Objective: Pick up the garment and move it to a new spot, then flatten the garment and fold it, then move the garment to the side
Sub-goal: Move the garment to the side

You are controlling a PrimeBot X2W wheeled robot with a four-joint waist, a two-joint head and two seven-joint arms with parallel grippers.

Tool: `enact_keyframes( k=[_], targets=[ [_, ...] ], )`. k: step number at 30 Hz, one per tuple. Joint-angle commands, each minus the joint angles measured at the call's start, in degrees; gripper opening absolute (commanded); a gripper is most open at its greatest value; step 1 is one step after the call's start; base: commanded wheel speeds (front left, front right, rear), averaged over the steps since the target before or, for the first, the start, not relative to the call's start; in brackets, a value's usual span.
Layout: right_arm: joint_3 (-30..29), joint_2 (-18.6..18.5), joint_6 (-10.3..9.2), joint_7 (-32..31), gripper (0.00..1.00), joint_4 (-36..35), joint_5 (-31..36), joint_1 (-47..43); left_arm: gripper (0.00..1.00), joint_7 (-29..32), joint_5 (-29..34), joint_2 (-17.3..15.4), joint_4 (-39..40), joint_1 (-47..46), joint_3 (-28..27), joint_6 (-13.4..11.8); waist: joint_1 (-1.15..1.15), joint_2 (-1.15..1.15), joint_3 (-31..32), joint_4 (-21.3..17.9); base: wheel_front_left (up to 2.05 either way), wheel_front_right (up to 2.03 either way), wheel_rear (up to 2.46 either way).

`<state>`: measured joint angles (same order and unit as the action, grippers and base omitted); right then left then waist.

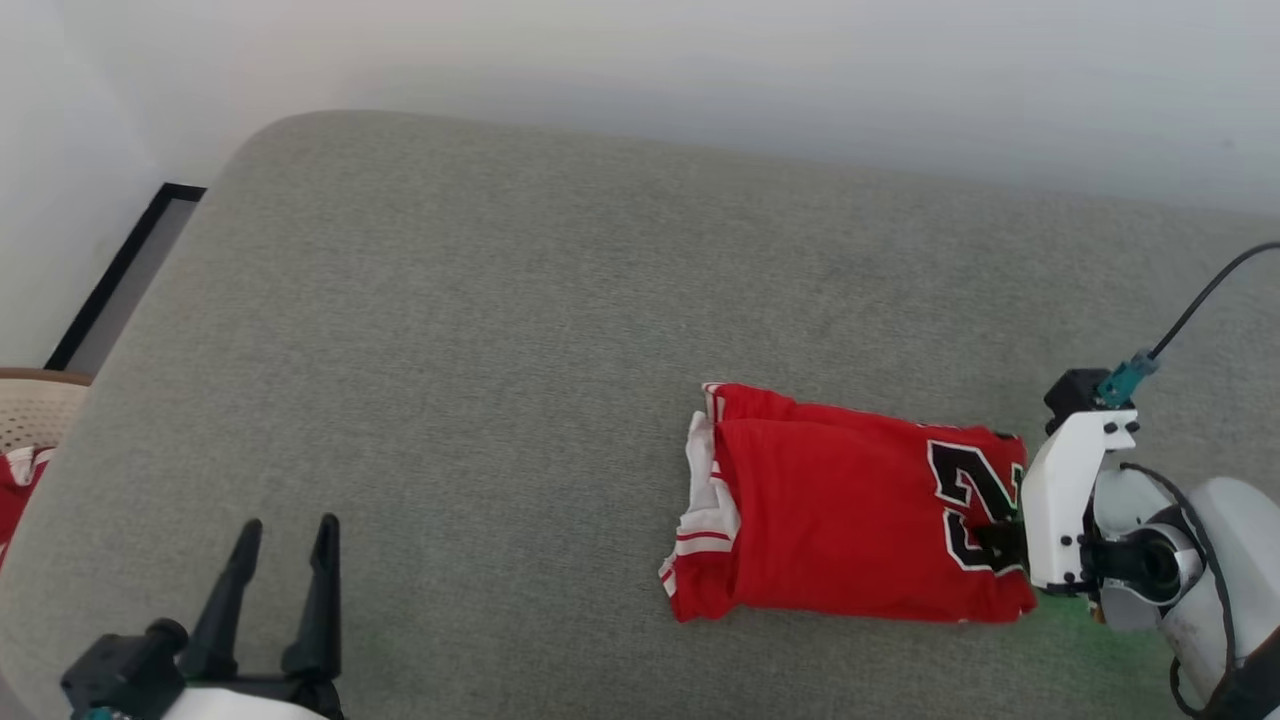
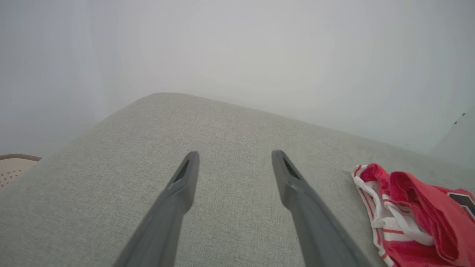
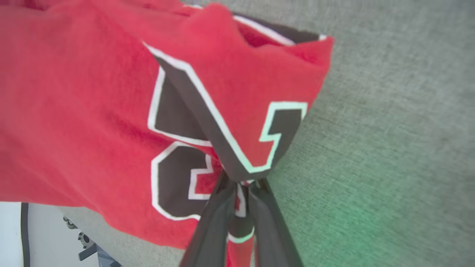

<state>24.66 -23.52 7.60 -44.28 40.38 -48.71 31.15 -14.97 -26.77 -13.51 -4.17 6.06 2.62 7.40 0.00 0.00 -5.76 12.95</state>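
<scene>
Lying folded into a rough rectangle, the garment point(image 1: 850, 510) sits on the right part of the grey cushion point(image 1: 480, 330), its long side running left to right in the head view. White sleeve cloth with red stripes bunches out at its left end. A black, white-outlined numeral shows on top at its right end.

The right pincer point(image 1: 1003, 540) comes in from the right and meets that end at the numeral. In the right wrist view the right pincer point(image 3: 237, 183) is drawn narrow, its dark fingers point(image 3: 207, 230) pinching a fold of the garment point(image 3: 74, 111) that carries the numeral. The cloth rises to a peak just past the tips. A green tint lies on the cushion point(image 3: 389, 111) beside the grip. A dark cable point(image 1: 1200, 295) runs up from the right wrist.

The left pincer point(image 1: 289, 525) is at the lower left of the head view, jaws wide and holding nothing, well apart from the garment. In the left wrist view the left pincer point(image 2: 234, 154) points across bare cushion point(image 2: 230, 122), with the striped end of the garment point(image 2: 415, 218) at the lower right.

A pale basket point(image 1: 35, 410) stands at the left edge beside the cushion, with red-and-white cloth in it. A pale wall point(image 1: 700, 70) lies beyond the cushion.
</scene>
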Motion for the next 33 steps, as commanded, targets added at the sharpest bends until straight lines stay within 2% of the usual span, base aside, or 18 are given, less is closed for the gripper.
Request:
enact_keyframes(
  k=[1,15,25,33],
  targets=[
    [0.16,-0.3,-0.2,0.59,0.0,-0.28,0.22,0.32,1.0,-0.28,-0.08,-0.28,0.35,-0.96,-0.42,0.04,0.0,0.0,-0.24,-0.81,0.0,0.0,0.0],
    [-0.8,-7.86,-0.18,5.97,0.0,-8.47,5.17,5.27,1.0,-0.28,1.98,-1.61,2.32,-6.46,1.06,0.04,0.0,0.0,-2.81,-10.01,0.0,0.0,0.0],
    [-4.56,-12.21,-0.18,11.49,0.0,-8.16,12.01,10.26,1.0,-0.28,3.09,-2.53,2.44,-13.89,5.96,0.04,0.0,0.0,-6.62,-16.4,0.0,0.0,0.0],
    [-9.13,-14.41,-0.18,16.94,0.0,-3.42,18.39,15.01,1.0,-0.28,3.01,-3.8,1.69,-21.18,12.36,0.04,0.0,0.0,-10.38,-20.09,0.0,0.0,0.0]
  ],
)
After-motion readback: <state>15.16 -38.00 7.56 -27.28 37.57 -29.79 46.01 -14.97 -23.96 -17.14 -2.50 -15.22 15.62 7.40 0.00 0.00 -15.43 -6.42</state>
